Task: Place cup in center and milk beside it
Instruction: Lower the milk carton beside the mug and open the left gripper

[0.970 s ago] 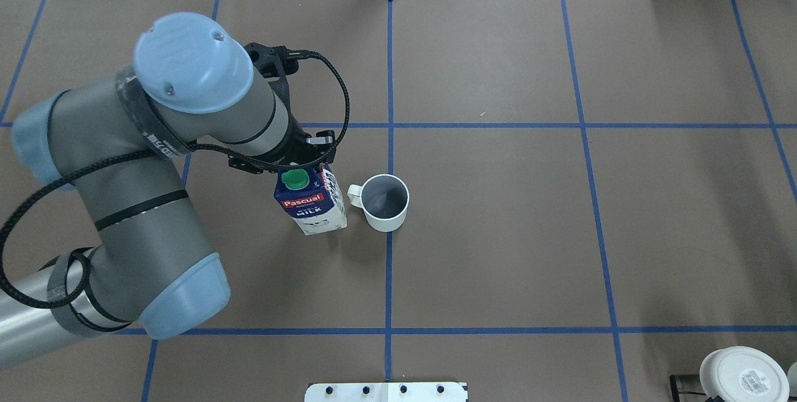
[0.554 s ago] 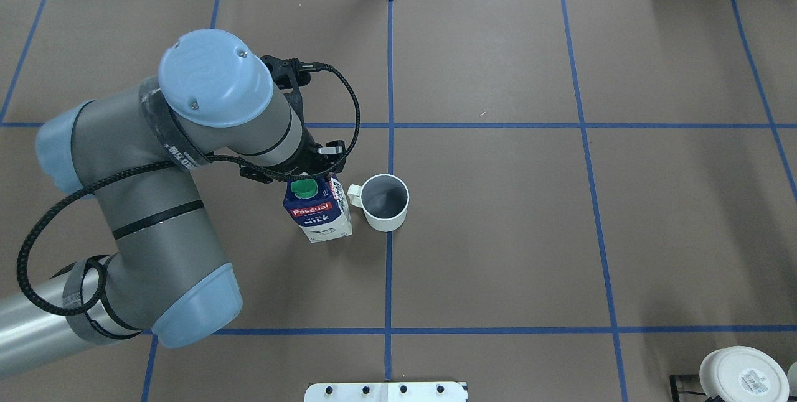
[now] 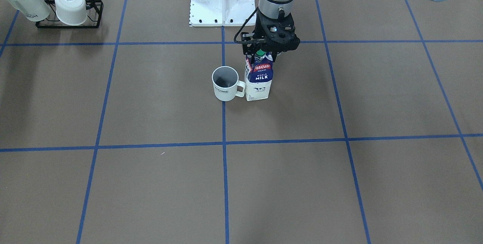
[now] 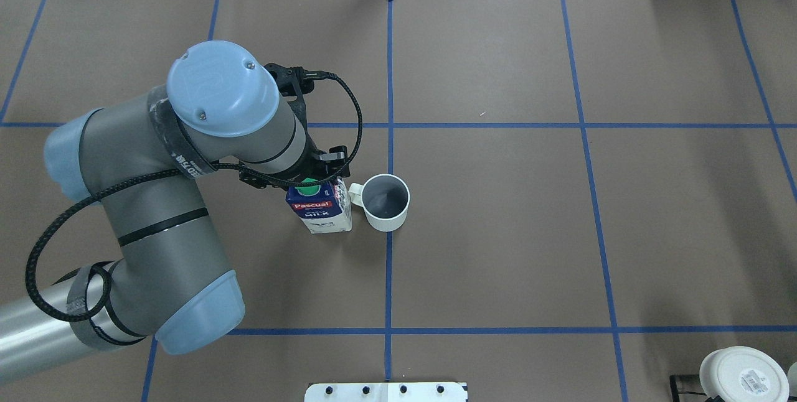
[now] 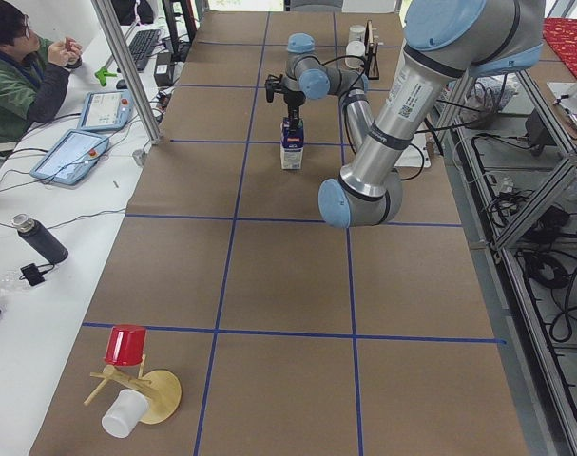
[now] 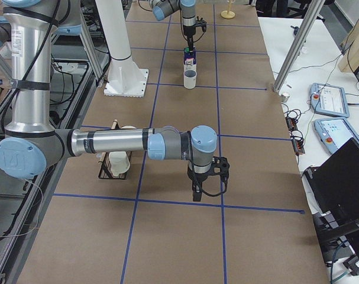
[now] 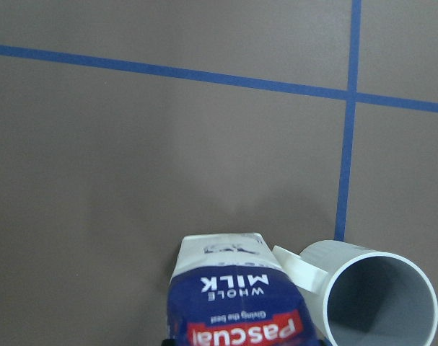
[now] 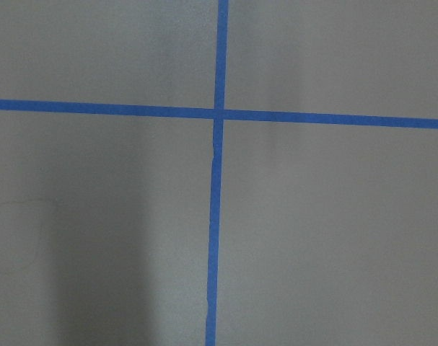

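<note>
Cup upright at centre, sitting on the tape line. Milk stands upright just beside cup, on its handle side (touching or not: can't tell). Left gripper is letting go of the carton top by the green cap. Right gripper well away from cup, finger state can't tell.

The left claw is letting go of the milk, just beside the cup.
</note>
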